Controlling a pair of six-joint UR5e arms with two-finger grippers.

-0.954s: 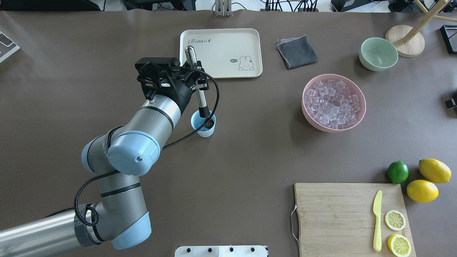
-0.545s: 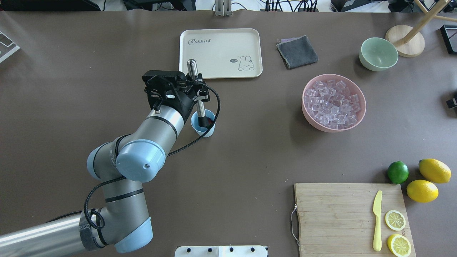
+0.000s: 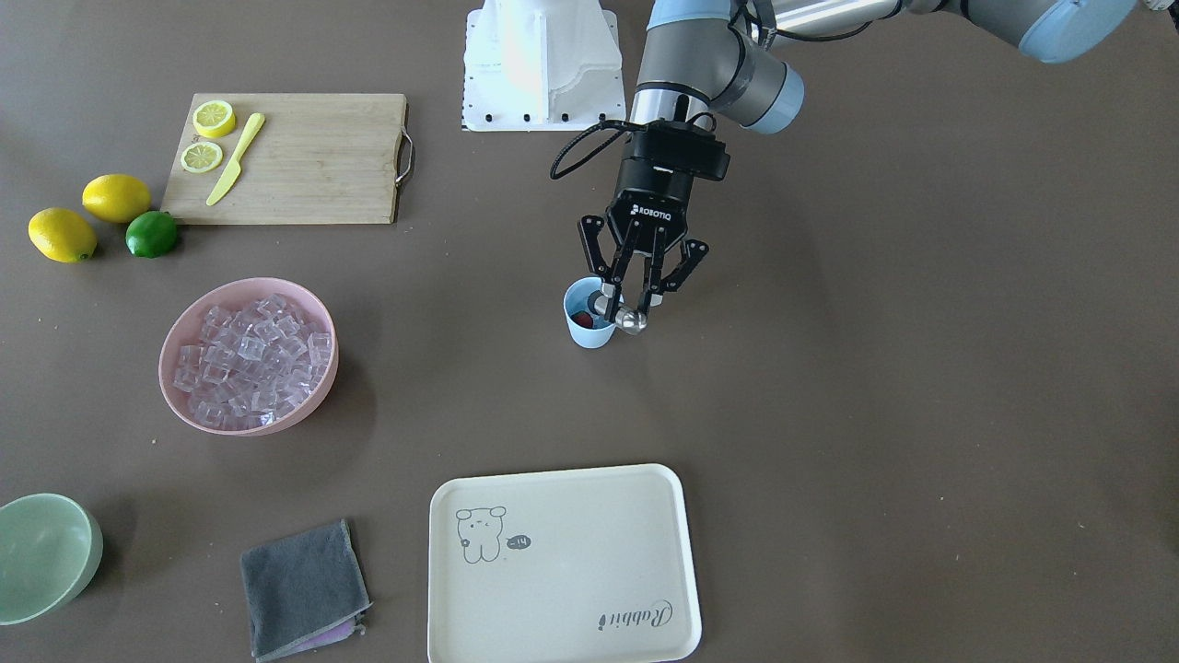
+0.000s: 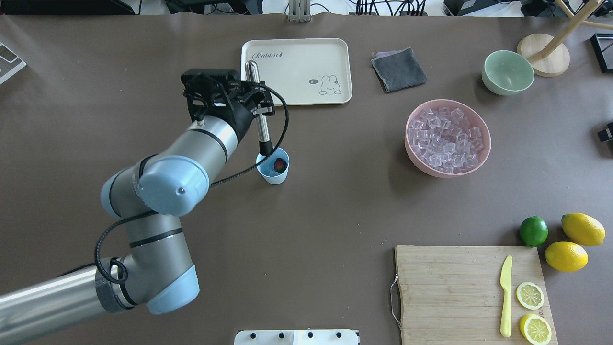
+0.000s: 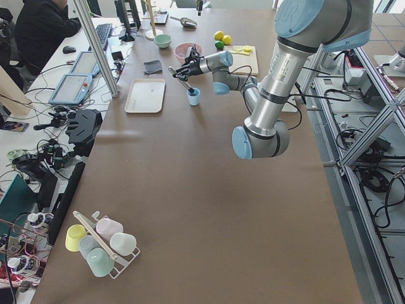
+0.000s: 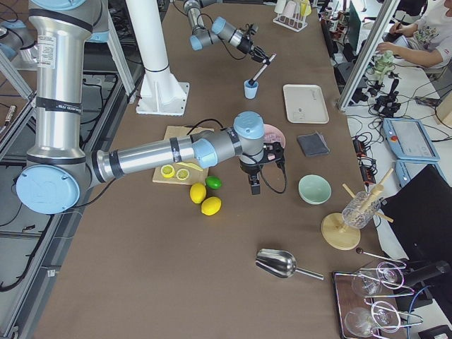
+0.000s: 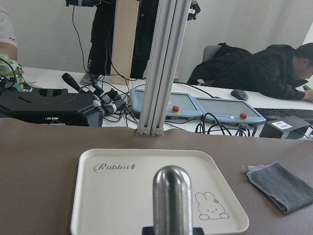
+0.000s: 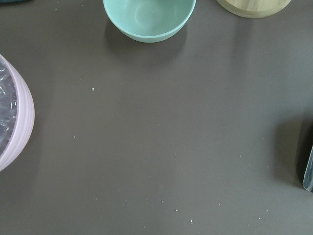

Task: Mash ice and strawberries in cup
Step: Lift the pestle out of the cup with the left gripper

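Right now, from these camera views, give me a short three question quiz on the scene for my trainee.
1. True or false: the left end effector is shut on the metal masher.
2. Where does most of the ice lie? A, in the pink bowl; B, on the tray; C, on the cutting board.
3. What red thing lies in the blue cup?
Key: 1 true; 2 A; 3 the strawberry.

A tilted muddler's (image 5: 180, 79) end meets the cup (image 5: 194, 97).
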